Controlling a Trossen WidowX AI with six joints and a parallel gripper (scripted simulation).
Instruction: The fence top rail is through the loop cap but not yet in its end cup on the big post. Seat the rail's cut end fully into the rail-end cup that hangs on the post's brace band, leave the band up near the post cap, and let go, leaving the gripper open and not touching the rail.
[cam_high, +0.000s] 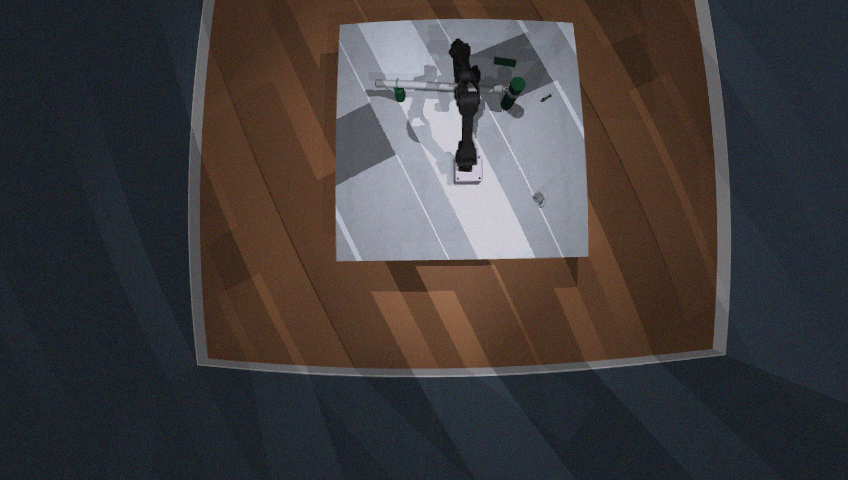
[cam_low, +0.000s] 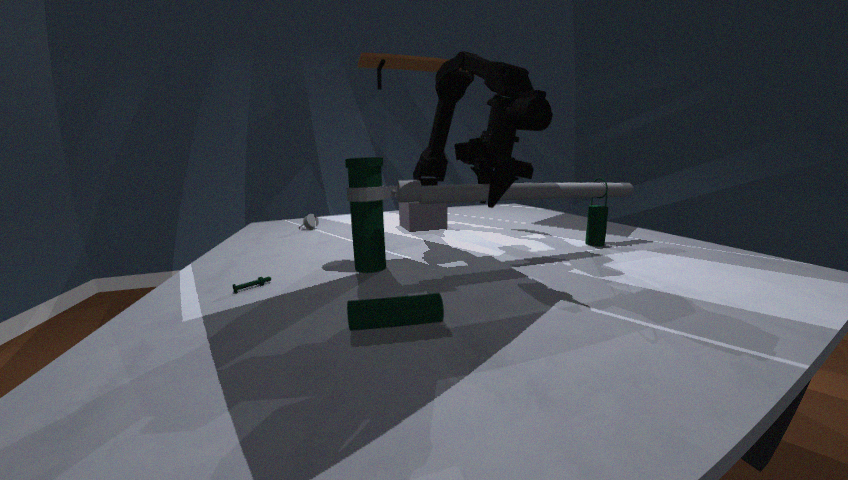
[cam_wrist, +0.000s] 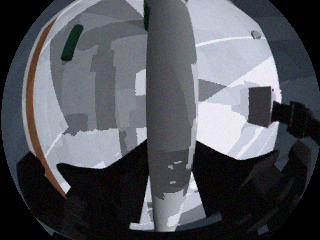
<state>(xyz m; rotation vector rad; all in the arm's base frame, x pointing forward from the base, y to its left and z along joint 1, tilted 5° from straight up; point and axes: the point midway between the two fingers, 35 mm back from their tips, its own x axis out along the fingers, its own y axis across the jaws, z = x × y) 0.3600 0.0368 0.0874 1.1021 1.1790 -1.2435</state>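
The pale rail (cam_high: 416, 85) (cam_low: 547, 190) (cam_wrist: 172, 100) lies nearly level above the table. My gripper (cam_low: 492, 196) (cam_wrist: 168, 140) is shut on it partway along, one finger on each side. The big green post (cam_high: 507, 101) (cam_low: 368, 237) stands upright, with the pale brace band (cam_low: 365, 194) around it a little below its cap (cam_low: 364, 162). The rail-end cup (cam_high: 498, 89) (cam_low: 409, 190) hangs on the band, facing the rail. The rail's cut end meets the cup; how deep it sits is hidden. The far end passes through the loop above the small green post (cam_high: 399, 94) (cam_low: 596, 226).
A green cylinder (cam_high: 504, 61) (cam_low: 395, 311) (cam_wrist: 72, 42) lies near the big post. A small green bolt (cam_high: 546, 97) (cam_low: 251, 284) lies beyond the post. A small grey fitting (cam_high: 538, 198) (cam_low: 309, 221) (cam_wrist: 256, 34) lies farther off. My arm's base block (cam_low: 423, 216) stands behind the rail.
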